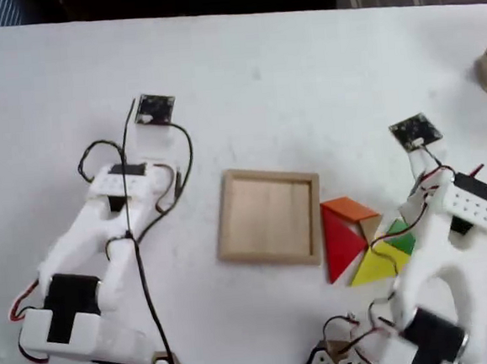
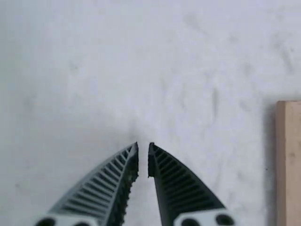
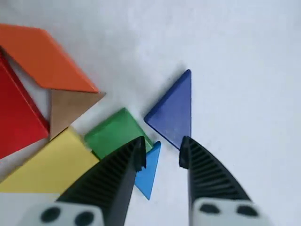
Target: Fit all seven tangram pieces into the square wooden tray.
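Wooden tray (image 1: 269, 216), one, tangram pieces (image 3: 68, 107), seven

Left arm (image 1: 104, 235), white moulded plastic with black motor housings and loose black cabling: bent at the elbow, forearm stretched away from its base. The left gripper (image 2: 143, 149), with black ribbed fingers on grey mounts, points downward with its jaws drawn to a thin slit and holds nothing. Right arm (image 1: 437, 234), same white construction: bent likewise, forearm reaching away from its base, and the right gripper (image 3: 162, 151), of matching ribbed build, points downward with its jaws parted by a moderate gap and nothing between them.
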### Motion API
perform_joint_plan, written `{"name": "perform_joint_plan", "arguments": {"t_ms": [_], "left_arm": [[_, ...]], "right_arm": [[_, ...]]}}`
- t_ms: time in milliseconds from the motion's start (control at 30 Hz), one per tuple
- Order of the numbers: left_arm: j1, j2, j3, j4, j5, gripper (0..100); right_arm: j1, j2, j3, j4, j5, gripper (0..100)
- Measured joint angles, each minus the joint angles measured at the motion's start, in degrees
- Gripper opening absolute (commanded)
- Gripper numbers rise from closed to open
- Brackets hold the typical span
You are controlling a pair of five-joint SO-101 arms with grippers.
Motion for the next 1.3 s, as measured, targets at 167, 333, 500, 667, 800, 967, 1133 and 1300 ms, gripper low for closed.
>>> {"name": "perform_joint_plan", "arguments": {"t_ms": [167, 333, 500, 667, 800, 967, 1133, 1300], "left_arm": [[0.0, 0.0, 0.0, 0.0, 0.0, 7], [0.0, 0.0, 0.0, 0.0, 0.0, 7], [0.0, 0.0, 0.0, 0.0, 0.0, 7], [0.0, 0.0, 0.0, 0.0, 0.0, 7], [0.0, 0.0, 0.0, 0.0, 0.0, 7], [0.0, 0.0, 0.0, 0.0, 0.0, 7], [0.0, 0.0, 0.0, 0.0, 0.0, 7], [0.0, 0.0, 0.0, 0.0, 0.0, 7]], "right_arm": [[0.1, 10.1, -3.2, -1.8, 1.9, 31.5], [0.2, 17.3, -9.1, -1.7, 1.9, 31.3], [0.1, 23.2, -12.7, -1.7, 1.9, 31.2], [-0.1, 26.3, -15.1, -1.5, 2.0, 31.2], [0.0, 26.7, -15.5, -1.5, 2.0, 31.2], [1.2, 26.9, -15.5, -1.5, 2.0, 31.2], [1.4, 27.0, -15.5, -1.5, 2.0, 28.3], [1.4, 27.4, -15.7, -1.5, 2.0, 15.1]]}}
